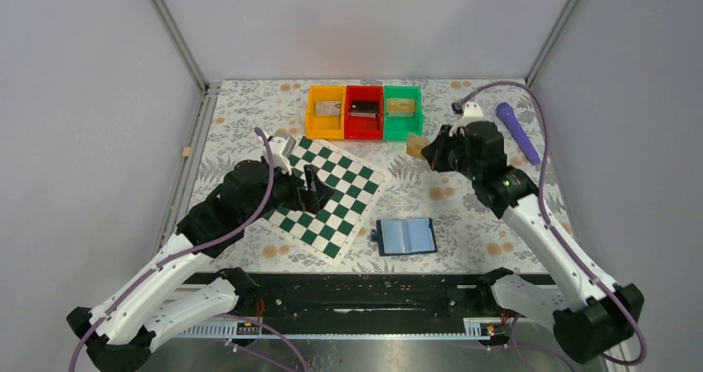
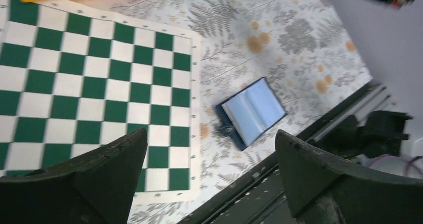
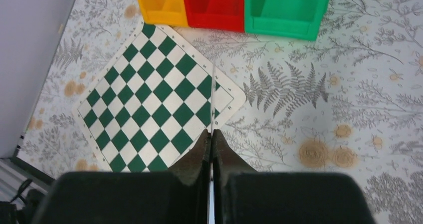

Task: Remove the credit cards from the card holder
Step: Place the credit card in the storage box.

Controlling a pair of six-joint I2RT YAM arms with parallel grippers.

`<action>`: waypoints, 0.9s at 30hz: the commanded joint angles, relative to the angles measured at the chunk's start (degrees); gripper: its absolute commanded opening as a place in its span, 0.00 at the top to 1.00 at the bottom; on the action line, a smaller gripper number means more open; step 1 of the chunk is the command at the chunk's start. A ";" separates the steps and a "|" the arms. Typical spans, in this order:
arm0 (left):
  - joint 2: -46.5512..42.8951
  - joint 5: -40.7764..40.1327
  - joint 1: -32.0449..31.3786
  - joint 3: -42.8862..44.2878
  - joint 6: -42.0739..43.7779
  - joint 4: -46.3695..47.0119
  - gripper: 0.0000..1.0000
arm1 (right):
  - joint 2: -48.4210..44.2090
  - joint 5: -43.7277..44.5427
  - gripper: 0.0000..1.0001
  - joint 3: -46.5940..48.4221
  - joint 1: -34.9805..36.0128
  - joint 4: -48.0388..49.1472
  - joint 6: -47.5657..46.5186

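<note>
Well, my right pincer (image 3: 212, 139) is clenched on one credit card (image 1: 415, 147). It is tan and held up off the desk (image 1: 448, 214), at about 5 o'clock from the green bin (image 1: 402, 128). From my right wrist I see the card only as a thin line, edge-on, with its long side pointing to 12 o'clock. My left pincer (image 2: 209, 136) is spread wide and holds nothing. It hangs over the chessboard (image 1: 340, 214).

The card holder (image 1: 405, 236) lies flat and open, inside up, at 6 o'clock on the desk. In the top view its long side runs from 9 to 3 o'clock, and its fold runs from 12 to 6.

I think most of the job is done. Small flat things lie in the orange bin (image 1: 323, 132), the red bin (image 1: 363, 130) and the green bin. They may be cards, but they are too small to be sure. The holder's pockets look plain blue, so I guess few or none are left inside.
</note>
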 commanded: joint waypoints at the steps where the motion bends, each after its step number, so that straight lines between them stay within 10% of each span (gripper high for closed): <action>1: -1.89 -6.89 0.25 1.60 8.97 -8.69 0.01 | 9.46 -10.95 1.00 8.75 -6.42 -1.81 1.29; 27: -1.48 -6.65 2.57 -1.29 12.67 -11.00 0.01 | 72.50 -25.92 0.99 68.42 -18.23 -17.81 2.54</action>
